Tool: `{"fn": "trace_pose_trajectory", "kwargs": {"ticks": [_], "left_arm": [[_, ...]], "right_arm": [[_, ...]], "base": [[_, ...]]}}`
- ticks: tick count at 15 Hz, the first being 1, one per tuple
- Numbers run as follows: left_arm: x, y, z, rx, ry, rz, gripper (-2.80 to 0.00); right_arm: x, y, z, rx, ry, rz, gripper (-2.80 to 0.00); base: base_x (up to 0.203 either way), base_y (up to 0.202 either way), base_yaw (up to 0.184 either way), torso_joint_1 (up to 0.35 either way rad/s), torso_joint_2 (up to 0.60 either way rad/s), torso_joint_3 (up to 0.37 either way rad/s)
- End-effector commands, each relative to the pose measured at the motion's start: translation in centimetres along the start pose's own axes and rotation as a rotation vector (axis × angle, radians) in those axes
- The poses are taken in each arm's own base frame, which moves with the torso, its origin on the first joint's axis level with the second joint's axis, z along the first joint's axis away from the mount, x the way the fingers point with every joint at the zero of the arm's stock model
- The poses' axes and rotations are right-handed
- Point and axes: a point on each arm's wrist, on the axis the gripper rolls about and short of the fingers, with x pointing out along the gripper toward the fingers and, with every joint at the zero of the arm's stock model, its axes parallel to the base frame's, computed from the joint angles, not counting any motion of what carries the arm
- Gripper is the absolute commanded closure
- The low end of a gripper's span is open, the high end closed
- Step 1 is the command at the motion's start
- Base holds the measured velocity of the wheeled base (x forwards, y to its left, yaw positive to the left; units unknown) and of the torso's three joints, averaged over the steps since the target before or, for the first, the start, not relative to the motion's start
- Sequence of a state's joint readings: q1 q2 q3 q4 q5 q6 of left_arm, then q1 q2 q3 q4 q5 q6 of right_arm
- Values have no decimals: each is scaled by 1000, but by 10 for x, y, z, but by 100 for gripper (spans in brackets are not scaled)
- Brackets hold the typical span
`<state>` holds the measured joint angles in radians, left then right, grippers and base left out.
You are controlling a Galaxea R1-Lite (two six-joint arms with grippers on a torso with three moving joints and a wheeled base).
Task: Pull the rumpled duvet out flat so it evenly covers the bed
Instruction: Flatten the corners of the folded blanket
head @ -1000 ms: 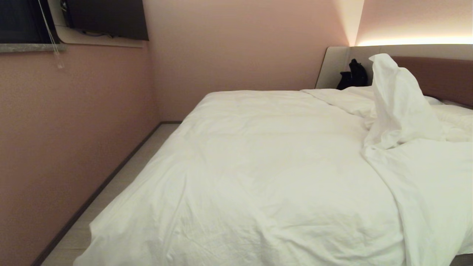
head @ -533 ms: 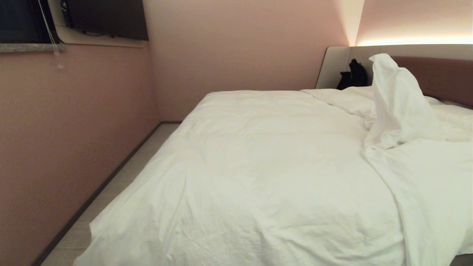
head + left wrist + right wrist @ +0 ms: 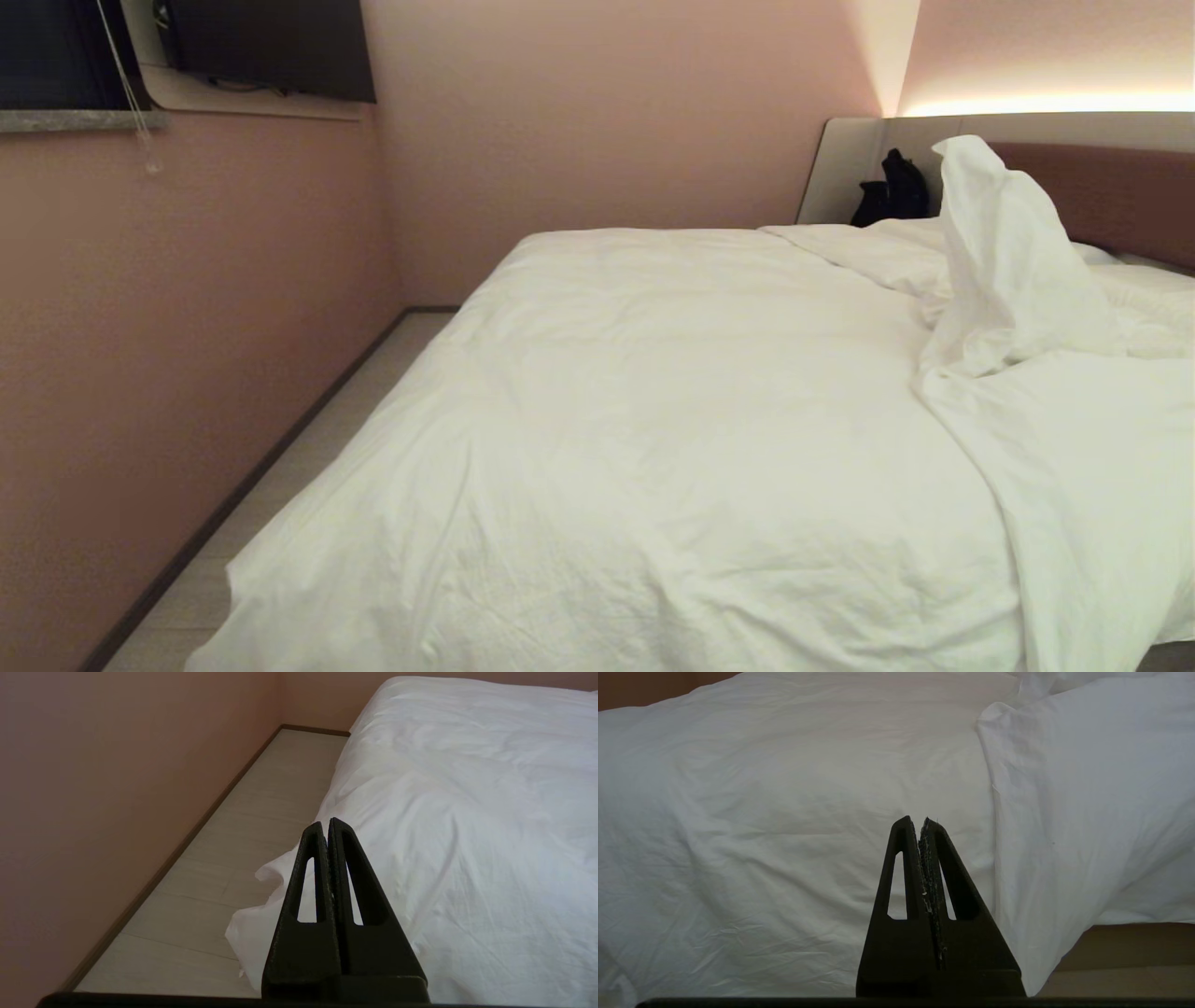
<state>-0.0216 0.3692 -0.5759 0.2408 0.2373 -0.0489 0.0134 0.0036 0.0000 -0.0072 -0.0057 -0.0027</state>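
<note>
The white duvet [image 3: 672, 448] lies spread over most of the bed, whose brown headboard [image 3: 1120, 191] shows at the far right. Near the headboard one part of the duvet stands up in a tall peak [image 3: 999, 252], with a fold running down the right side. Neither arm shows in the head view. My left gripper [image 3: 325, 826] is shut and empty, hovering over the duvet's hanging near-left corner [image 3: 261, 919] [image 3: 280, 579]. My right gripper [image 3: 917, 823] is shut with nothing in it, pointing at the duvet's side [image 3: 784, 826] beside the fold [image 3: 1045, 812].
A pink wall [image 3: 168, 373] runs along the left, leaving a narrow strip of pale floor [image 3: 317, 457] [image 3: 243, 835] between it and the bed. A dark bag [image 3: 892, 191] sits by the headboard. A dark screen [image 3: 271, 47] hangs on the wall.
The raised peak of the duvet near the headboard has stayed as it was. Nothing in the head view has moved.
</note>
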Motion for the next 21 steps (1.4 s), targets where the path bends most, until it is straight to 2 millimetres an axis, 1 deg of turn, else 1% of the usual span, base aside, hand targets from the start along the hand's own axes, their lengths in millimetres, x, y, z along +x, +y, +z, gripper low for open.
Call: {"fn": "trace_pose_trajectory", "kwargs": {"ticks": [1,4,5,7,10,12,15,16,19,21], "left_arm": [[-3,3,-14,2,2,-29,0],[-4,5,-31,8,17,-52,0],[-1,5,-37,10,28,-50,0],[3,3,-42,3,1,-44,0],[10,0,-67,55,-82,-29,0],[8,0,-80,78,-174,-56,0],[-1,1,-90,70,-264,-117,0],[-3,1,-96,73,-283,-143,0],[-1,1,-113,77,-275,-161,0],[0,1,-115,74,-272,-167,0]], "right_arm": [[0,0,0,0,-1,0,0],[0,0,0,0,0,0,0],[0,0,0,0,-1,0,0],[0,0,0,0,-1,0,0],[0,0,0,0,-1,0,0],[0,0,0,0,-1,0,0],[0,0,0,0,-1,0,0],[0,0,0,0,-1,0,0],[0,0,0,0,-1,0,0],[0,0,0,0,-1,0,0]], "base": [[0,0,0,0,0,0],[0,0,0,0,0,0],[0,0,0,0,0,0],[0,0,0,0,0,0],[0,0,0,0,0,0],[0,0,0,0,0,0],[0,0,0,0,0,0],[0,0,0,0,0,0],[0,0,0,0,0,0],[0,0,0,0,0,0]]}}
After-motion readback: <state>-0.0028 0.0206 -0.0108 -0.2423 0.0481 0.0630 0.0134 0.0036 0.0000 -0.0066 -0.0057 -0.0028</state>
